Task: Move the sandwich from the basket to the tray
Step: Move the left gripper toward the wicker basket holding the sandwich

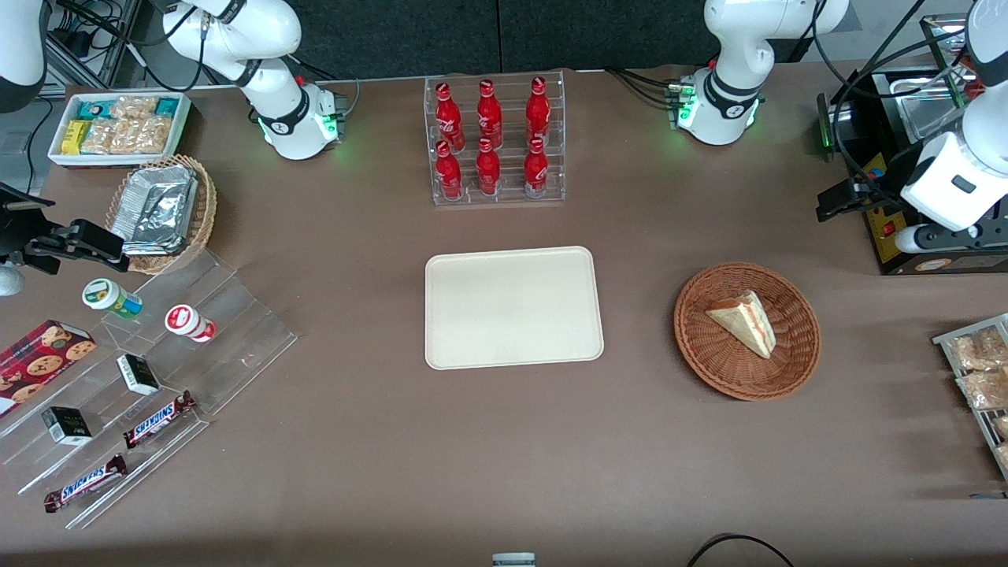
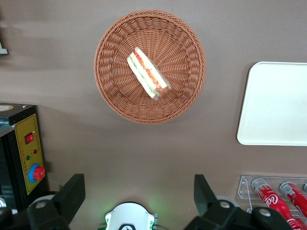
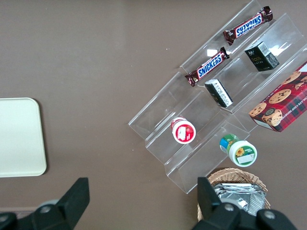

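Sandwich (image 1: 745, 320) placement has not begun: the wedge lies on its side in the basket (image 1: 713, 362), slightly off the bowl's middle, and the basket sits on the table toward the working arm's end, well apart from the tray (image 1: 512, 260). The tray is bare, with the rack of red bottles (image 1: 492, 138) farther from the front camera than it.

The gripper (image 2: 139, 196) hangs high above the table, away from the basket, with its two fingers (image 2: 72, 191) spread wide and nothing between them.

Several things could go wrong from here. The wedge is soft and looks wrapped in clear film, so a hard squeeze may crush it, while a light one may let it slip on the way to the tray. Its long edge runs diagonally in the basket, so fingers that come down unaligned may close on a corner. A deep descent could snag the wicker and drag the light basket.

The wrist view shows the red and green filling along the cut edge and the fingers' spread; the front view shows only pale bread with a thin orange line, but gives the whole path from basket to tray.
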